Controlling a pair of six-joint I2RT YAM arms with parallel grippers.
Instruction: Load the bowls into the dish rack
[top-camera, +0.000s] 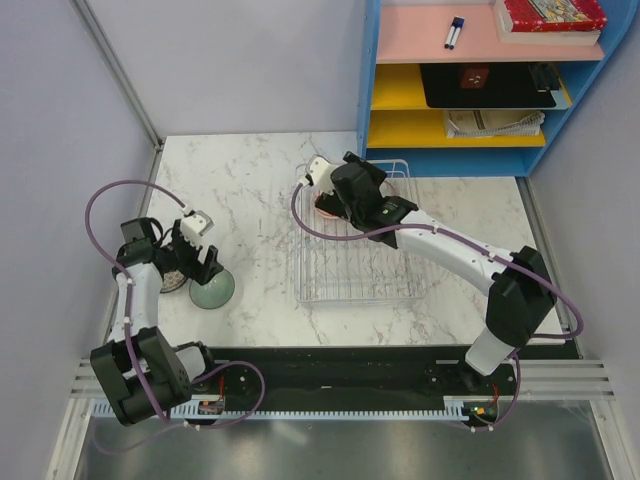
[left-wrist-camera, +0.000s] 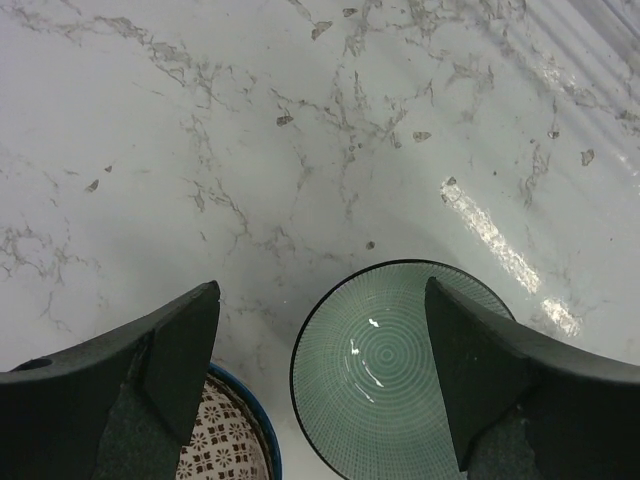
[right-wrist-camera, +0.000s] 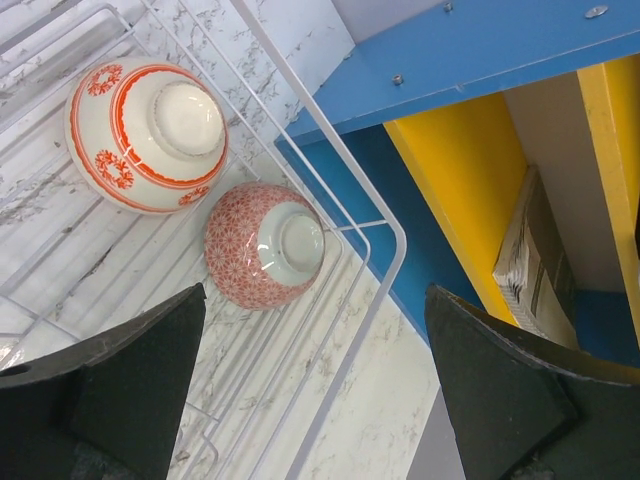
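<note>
My left jaws are spread wide and hold nothing, poised above the table (left-wrist-camera: 300, 120). The pale green bowl (left-wrist-camera: 385, 365) stands upright, mouth up, directly beneath them but off-centre. My right-hand finger (left-wrist-camera: 480, 380) overlies the bowl's right portion. The other finger (left-wrist-camera: 175, 365) sits outside its left rim, partly over the blue-rimmed patterned bowl (left-wrist-camera: 235, 440) just beside it. The green bowl is round (no long axis to align with), so a grip, in my judgement, depends on placing one finger inside the wall and one outside. The left arm is much the nearer to this bowl; the dish rack (top-camera: 360, 285) lies well apart to its right.

My right jaws are likewise wide and empty, above the rack's far corner, where a red-banded white bowl (right-wrist-camera: 148, 135) and a pink patterned bowl (right-wrist-camera: 265, 245) rest inverted.
</note>
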